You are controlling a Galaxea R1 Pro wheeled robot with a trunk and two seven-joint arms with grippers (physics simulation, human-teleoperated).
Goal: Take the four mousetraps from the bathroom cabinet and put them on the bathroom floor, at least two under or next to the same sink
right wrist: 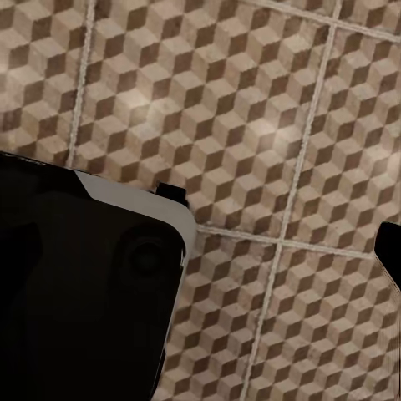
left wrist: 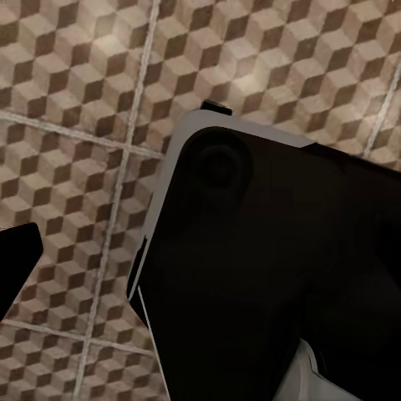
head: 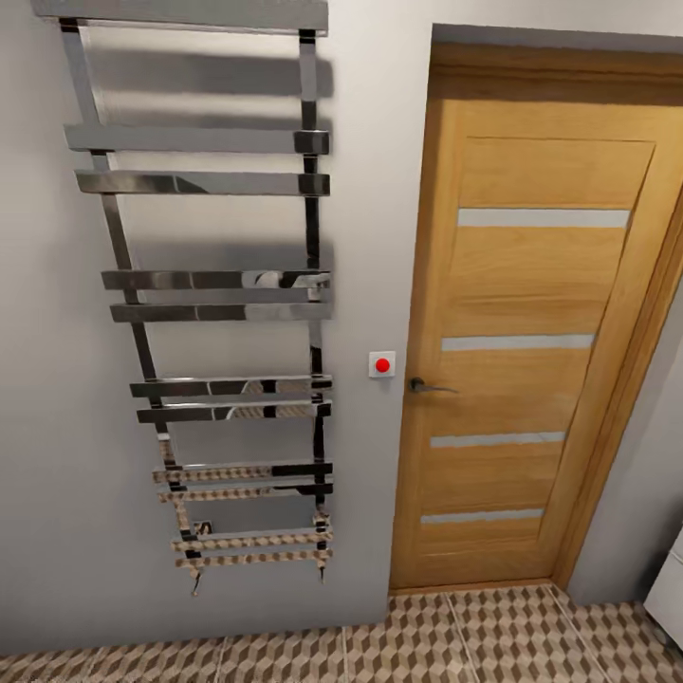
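The robot is facing a grey wall with a tall chrome towel rail (head: 213, 313) on the left and a closed wooden door (head: 536, 351) on the right, a small white switch with a red button (head: 382, 364) sitting between them just beside the door handle (head: 429, 386). The bathroom floor (head: 493, 640), with its brown and beige cube tiles, runs along the near edge of the head view and spreads beneath both wrist cameras. In the left wrist view a large dark rounded body with a pale edge (left wrist: 276, 276), which I take to be part of the robot itself, hangs over the tiles; a similar dark body (right wrist: 83, 292) sits in the right wrist view. A dark tip pokes in at the edge of each wrist picture, but I cannot tell from these whether either gripper's fingers are apart or together, and nothing appears to be held. None of the 4 mousetraps, the cabinet or the sink is anywhere I can see, so there is no telling how they lie relative to the fingers; a sliver of something white (head: 669, 583) at the far right edge is too little to identify. The risk from here, as I judge it, is turning or rolling blind in a tight corner: an arm or the base could clip the towel rail or the door, since the robot is close to the wall.
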